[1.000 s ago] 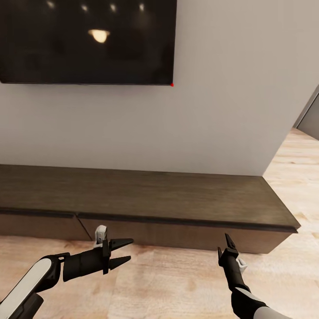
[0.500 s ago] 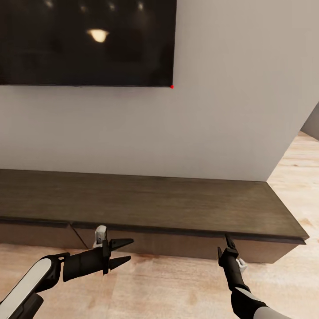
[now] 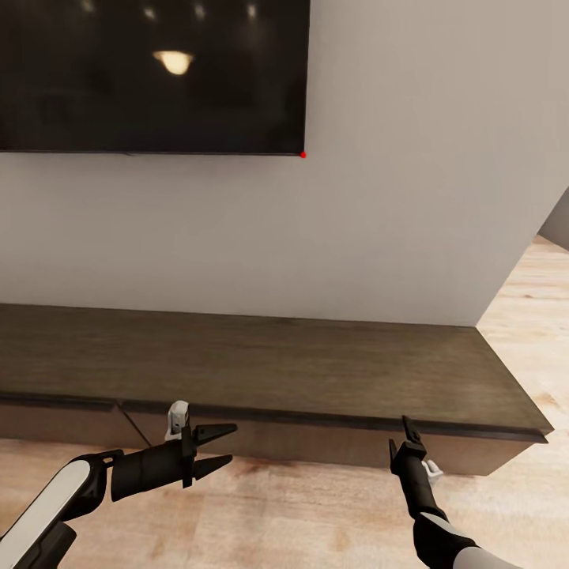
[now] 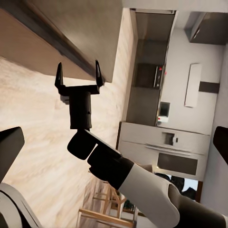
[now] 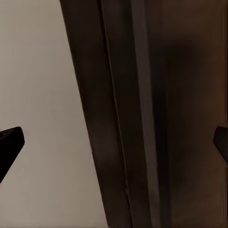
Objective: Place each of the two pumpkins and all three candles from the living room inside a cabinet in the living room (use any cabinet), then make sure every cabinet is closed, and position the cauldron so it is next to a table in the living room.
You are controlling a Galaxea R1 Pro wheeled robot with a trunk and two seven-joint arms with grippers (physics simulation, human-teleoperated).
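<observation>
Long low dark-brown wooden cabinet (image 3: 261,367) runs across the head view against the off-white wall (image 3: 395,197), its drawer fronts all flush and shut, top bare. Black wall TV (image 3: 150,75) hangs above it on the left, a ceiling light reflected in the screen. Left gripper (image 3: 220,449) hangs over the light wood-plank floor (image 3: 316,506) just near of the cabinet front, left of centre, pointing right, fingers spread apart with nothing between them. Right gripper (image 3: 408,438) is further right, also just near of the cabinet front, pointing up toward the cabinet's front edge; seen edge-on there, so its spread can't be read in the head view. In the left wrist view the right gripper (image 4: 79,75) shows with both fingers wide apart and empty, in front of the cabinet's end (image 4: 71,42), with grey kitchen units (image 4: 164,147) and a wooden chair (image 4: 107,209) far beyond. Right wrist view looks close at the cabinet's dark front edge (image 5: 142,114) against the pale wall (image 5: 42,95), fingertips (image 5: 9,142) at the frame's opposite sides, nothing gripped.
</observation>
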